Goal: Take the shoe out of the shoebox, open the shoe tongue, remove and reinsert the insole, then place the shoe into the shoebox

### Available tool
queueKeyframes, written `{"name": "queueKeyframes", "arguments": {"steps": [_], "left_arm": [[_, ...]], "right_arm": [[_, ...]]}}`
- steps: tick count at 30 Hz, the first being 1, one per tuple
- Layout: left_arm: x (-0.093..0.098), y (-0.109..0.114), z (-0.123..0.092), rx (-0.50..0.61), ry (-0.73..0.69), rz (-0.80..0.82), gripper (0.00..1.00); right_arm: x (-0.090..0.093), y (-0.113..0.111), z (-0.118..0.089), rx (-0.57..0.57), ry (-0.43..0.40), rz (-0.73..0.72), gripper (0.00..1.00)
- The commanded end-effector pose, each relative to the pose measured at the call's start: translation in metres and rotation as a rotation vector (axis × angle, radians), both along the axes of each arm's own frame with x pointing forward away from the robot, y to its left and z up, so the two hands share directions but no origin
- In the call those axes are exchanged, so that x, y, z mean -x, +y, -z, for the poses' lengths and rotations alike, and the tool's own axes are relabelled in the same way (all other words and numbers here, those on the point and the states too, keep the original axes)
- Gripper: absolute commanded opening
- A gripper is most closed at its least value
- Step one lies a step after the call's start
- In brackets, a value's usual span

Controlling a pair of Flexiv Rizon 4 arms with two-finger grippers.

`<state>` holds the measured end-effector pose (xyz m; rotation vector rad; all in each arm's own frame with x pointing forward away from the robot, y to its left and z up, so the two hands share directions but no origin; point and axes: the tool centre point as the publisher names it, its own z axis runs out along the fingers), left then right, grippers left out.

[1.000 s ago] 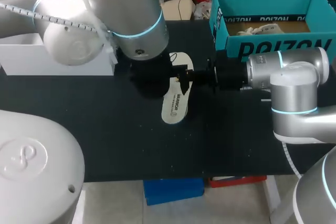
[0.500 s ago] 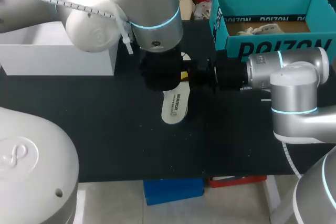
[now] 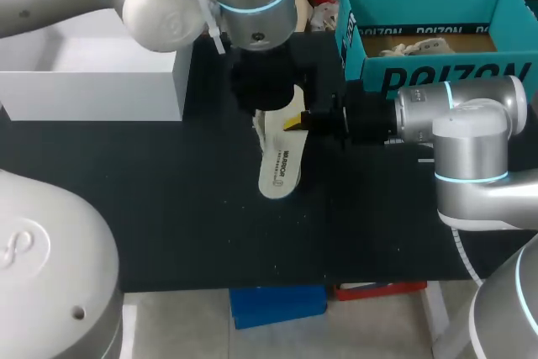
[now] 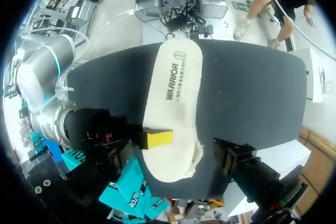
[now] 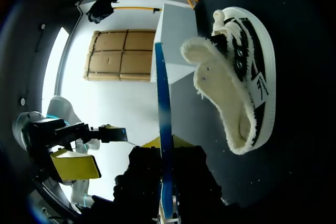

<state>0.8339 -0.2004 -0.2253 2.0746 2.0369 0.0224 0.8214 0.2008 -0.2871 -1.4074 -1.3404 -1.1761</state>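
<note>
Over the last second the left arm has swung across from the left, so its left gripper [image 5: 94,148] now hangs above the far end of the thin cream foam insole [image 3: 280,166], with its yellow tips spread wide and holding nothing. The insole itself has barely shifted.

It is held printed side up well above the black table [image 3: 168,208] and is pinched at one long edge by the right gripper [image 3: 296,122], whose narrow-set tips close on it from above and below. In the right wrist view it runs edge-on between those fingers and shows a blue underside.

Below the insole, on the table, the black-and-white shoe with fleecy cream lining [image 5: 241,77] stands upright on its sole with its mouth open. In the head view the insole hides most of it.

The insole looks light and floppy. Held by one edge it will likely droop and twist, so a second hold near the heel end should keep it flat for feeding toe-first into the shoe. The shoe looks soft and light and will probably slide unless steadied at the heel collar.

Behind the right gripper's arm stands the open teal cardboard shoebox [image 3: 420,73], and a white box [image 3: 92,90] sits well off beyond the left gripper.
</note>
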Motion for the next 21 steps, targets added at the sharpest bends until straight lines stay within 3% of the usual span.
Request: {"name": "queueKeyframes", "arguments": {"steps": [1,15,21], "left_arm": [[-0.029,-0.01,0.007,-0.001,0.022,0.002,1.0],[-0.1,-0.032,0.014,-0.021,0.024,0.015,1.0],[-0.107,-0.031,0.011,0.002,0.035,0.02,1.0]], "right_arm": [[0.001,0.001,0.0,0.001,0.0,0.004,0.0],[0.001,0.001,0.0,0.001,0.0,0.004,0.0],[0.001,0.001,0.0,0.001,0.0,0.004,0.0]]}}
